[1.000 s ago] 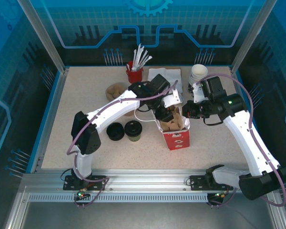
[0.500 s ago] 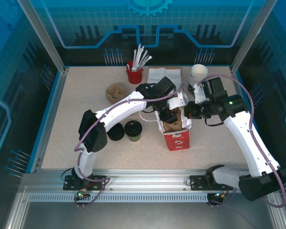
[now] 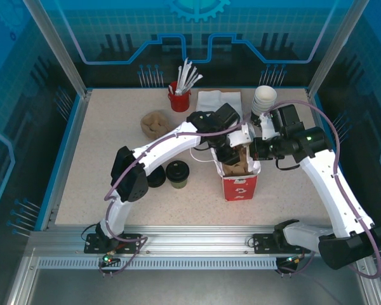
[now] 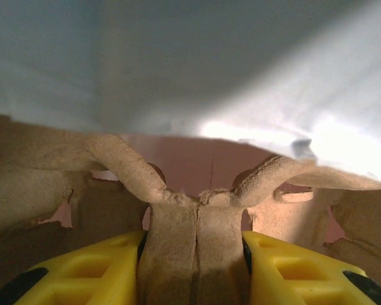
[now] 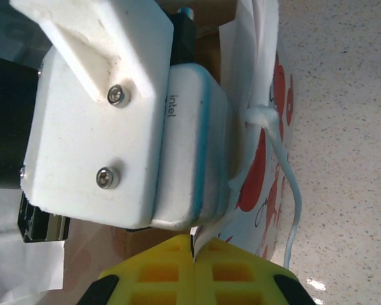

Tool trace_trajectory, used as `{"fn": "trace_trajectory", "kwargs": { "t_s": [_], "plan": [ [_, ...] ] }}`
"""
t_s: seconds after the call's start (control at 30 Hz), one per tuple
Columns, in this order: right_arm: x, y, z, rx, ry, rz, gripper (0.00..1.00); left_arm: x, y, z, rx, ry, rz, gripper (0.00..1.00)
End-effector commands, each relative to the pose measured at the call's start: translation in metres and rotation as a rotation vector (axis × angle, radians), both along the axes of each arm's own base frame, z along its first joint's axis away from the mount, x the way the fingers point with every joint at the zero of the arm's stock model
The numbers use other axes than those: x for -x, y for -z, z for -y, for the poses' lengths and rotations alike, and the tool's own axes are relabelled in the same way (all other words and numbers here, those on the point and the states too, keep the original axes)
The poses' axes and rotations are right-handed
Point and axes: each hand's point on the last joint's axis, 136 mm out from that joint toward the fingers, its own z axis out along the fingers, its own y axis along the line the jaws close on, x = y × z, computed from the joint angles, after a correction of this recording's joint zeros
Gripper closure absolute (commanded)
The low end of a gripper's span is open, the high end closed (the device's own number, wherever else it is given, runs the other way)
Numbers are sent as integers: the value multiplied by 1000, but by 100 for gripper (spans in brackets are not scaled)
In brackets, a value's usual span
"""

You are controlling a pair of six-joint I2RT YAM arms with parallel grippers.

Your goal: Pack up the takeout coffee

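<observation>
From above, the coffee [image 3: 177, 173] is seen standing on the surface [image 3: 101, 140], well apart from the red bag [image 3: 239, 187] and not yet packed. The left hand [image 3: 231, 154] is dipped into the bag's mouth, likely so the cardboard tray [image 3: 240, 166] can be set inside. The bag's rim is pinched by the right hand [image 3: 254, 147], probably to hold it open.

In the left wrist view, the tray's middle handle is squeezed between the yellow fingers [image 4: 292, 267].

In the right wrist view, the right hand [image 5: 193, 264] is closed tight on the thin bag edge.

Speckled beige table [image 3: 95, 184], white bag [image 3: 239, 189] printed with red, possibly cherries, brown cardboard carrier [image 4: 197, 241], and black-lidded olive-brown takeout coffee [image 3: 177, 173].
</observation>
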Motion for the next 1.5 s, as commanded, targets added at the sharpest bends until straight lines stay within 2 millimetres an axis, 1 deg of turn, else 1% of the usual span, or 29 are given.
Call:
{"fn": "trace_trajectory", "kwargs": {
  "t_s": [0.0,0.2,0.37,0.43,0.57,0.7,0.83,1.07,1.3,1.47],
  "plan": [
    [1,-15,10,24,26,58,100,4,16,-2,-64,24,-2,60],
    [1,-15,11,25,32,67,100,3,9,3,-47,24,7,59],
    [2,-14,10,13,30,68,100,4,3,5,-36,25,10,56],
    [2,-13,9,8,28,67,100,3,-1,4,-33,21,10,53],
    [3,-12,8,2,28,62,100,3,-14,4,-22,3,12,41],
    [3,-10,7,-9,32,59,100,4,-32,5,5,-7,16,35],
    [3,-10,7,-16,36,59,100,7,-50,2,21,-11,29,34],
    [1,-12,4,-53,45,72,100,15,-90,-5,84,-29,51,32],
    [-3,-16,1,-110,52,89,100,22,-138,-18,169,-87,91,32],
    [-8,-24,-1,-174,51,130,100,28,-174,-29,249,-136,127,31]
  ]
}}
